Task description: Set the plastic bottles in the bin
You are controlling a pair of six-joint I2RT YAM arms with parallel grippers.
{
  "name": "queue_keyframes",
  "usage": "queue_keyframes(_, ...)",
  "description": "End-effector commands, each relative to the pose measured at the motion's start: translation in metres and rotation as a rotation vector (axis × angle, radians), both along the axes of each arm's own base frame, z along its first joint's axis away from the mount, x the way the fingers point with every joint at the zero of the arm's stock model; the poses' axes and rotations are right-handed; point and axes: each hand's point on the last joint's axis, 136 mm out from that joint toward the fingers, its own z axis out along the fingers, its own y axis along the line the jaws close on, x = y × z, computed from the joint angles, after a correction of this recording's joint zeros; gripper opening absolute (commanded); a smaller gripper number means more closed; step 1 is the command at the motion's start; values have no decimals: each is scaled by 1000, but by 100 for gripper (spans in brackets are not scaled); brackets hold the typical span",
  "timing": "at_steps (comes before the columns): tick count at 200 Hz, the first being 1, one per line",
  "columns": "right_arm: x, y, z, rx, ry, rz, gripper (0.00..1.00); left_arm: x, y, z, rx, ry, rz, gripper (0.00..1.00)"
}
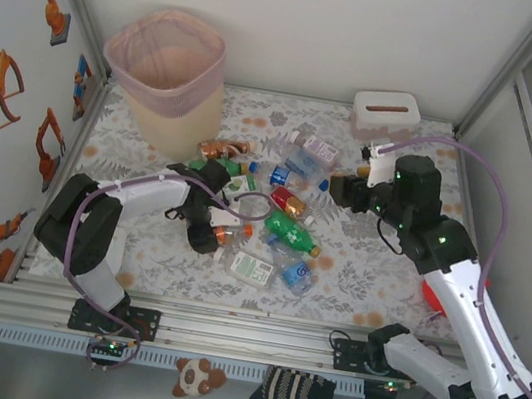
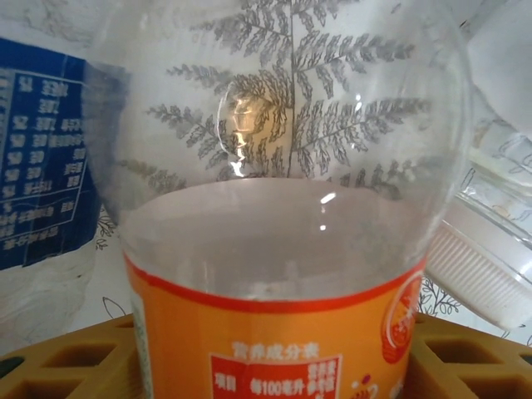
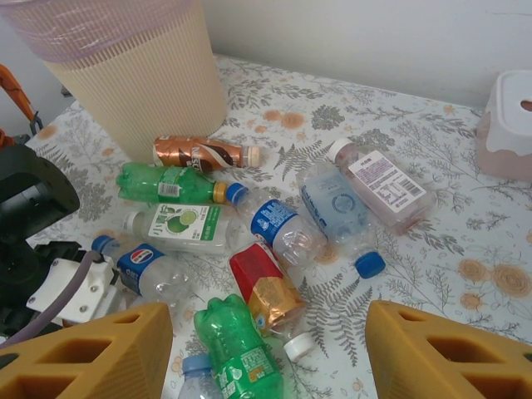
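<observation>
As left gripper (image 1: 212, 235) clamps 1 orange bottle (image 2: 274, 349) centre-left, the pickup step is in hand.
Jaws wide apart, right gripper (image 3: 266, 332) hangs above the loose bottles (image 1: 291, 232); bin (image 1: 168, 113) stands upper left; next move, I judge: lift clear, carry over its rim, release.

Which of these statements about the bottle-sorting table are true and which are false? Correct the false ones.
1. The bin stands upright at the table's far left corner. True.
2. The right hand is shut on a bottle. False: its fingers are wide apart with nothing between them.
3. The left hand has an orange-labelled bottle between its fingers. True.
4. The brown bottle lies inside the bin. False: it lies on the table near the bin's base.
</observation>
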Motion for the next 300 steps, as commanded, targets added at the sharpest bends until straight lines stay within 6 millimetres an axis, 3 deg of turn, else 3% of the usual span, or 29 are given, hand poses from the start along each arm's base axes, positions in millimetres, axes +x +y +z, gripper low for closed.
queue_keyframes(1,-2,-5,4,7,-18,-24,62,0,-5,20,-54,-7,15,54)
queue_keyframes(37,-4,-7,6,15,-23,-34,62,3,-11,40,-136,-28,34,52)
queue_keyframes(69,-5,-9,8,19,-31,-42,61,8,-19,69,-237,-82,50,51)
queue_keyframes(110,-5,-10,14,26,-39,-45,61,22,-31,132,-451,-208,124,51)
queue_keyframes(141,-5,-10,18,29,-43,-50,61,47,-30,183,-591,-349,233,51)
queue_keyframes(179,-6,-11,21,34,-48,-52,61,78,-17,240,-646,-489,349,51)
queue_keyframes(244,-5,-9,27,32,-53,-39,61,152,26,325,-691,-668,582,51)
queue_keyframes(275,-5,-7,24,35,-47,-31,61,192,53,352,-701,-750,690,50)
queue_keyframes(300,-6,-7,24,35,-44,-33,61,223,71,351,-642,-768,741,49)
